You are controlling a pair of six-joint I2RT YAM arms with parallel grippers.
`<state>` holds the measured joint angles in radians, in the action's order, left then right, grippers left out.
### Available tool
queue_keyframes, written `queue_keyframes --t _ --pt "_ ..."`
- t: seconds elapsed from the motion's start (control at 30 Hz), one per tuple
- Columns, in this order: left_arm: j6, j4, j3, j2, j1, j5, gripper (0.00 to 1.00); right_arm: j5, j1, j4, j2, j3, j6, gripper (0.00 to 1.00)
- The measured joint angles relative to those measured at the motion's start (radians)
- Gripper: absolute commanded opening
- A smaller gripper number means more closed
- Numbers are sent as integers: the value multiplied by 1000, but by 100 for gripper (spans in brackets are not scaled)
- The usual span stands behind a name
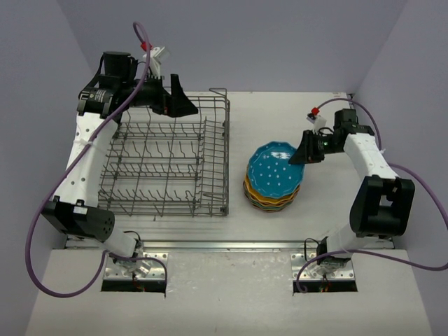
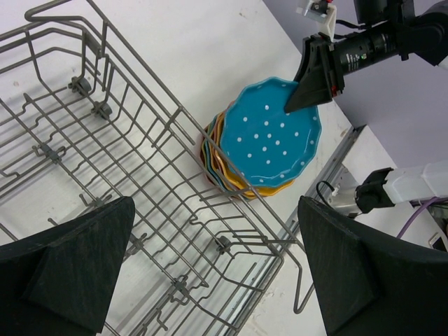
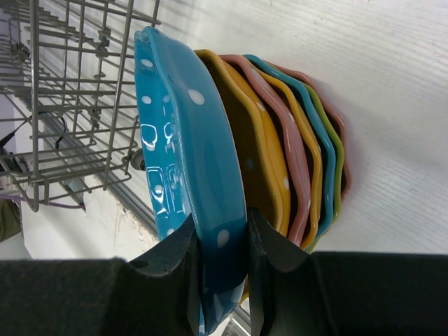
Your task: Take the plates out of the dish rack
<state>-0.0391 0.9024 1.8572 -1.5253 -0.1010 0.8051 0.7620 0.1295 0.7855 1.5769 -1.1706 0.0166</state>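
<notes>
Fingers, right gripper (image 3: 222, 245): clamped on tilted blue plate (image 3: 175, 140) over the stack (image 3: 308, 161); left gripper (image 2: 213, 224): spread apart. We fear crooked release slides it off.

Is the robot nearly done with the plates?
Almost done. No plates show in the dish rack. The others sit in a stack beside it. The right gripper is shut on the blue plate, tilted atop that stack; only letting go looks left. The left gripper is open.

Lab booth, plain lilac walls (image 1: 238, 42)
</notes>
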Motion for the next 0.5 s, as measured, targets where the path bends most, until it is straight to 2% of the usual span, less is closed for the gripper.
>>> queue_keyframes --t 0.17,0.3,0.37,0.5 --pt "0 0 0 0 5 -1 100 0 -25 12 1 0 19 48" --pt "4 -1 -10 2 14 -9 100 -1 -35 17 -6 0 20 59" --pt "6 -1 -23 5 21 -20 100 -2 -36 30 -14 -6 18 62" --pt "7 2 -72 19 66 -58 100 -38 -40 80 -30 -83 18 74"
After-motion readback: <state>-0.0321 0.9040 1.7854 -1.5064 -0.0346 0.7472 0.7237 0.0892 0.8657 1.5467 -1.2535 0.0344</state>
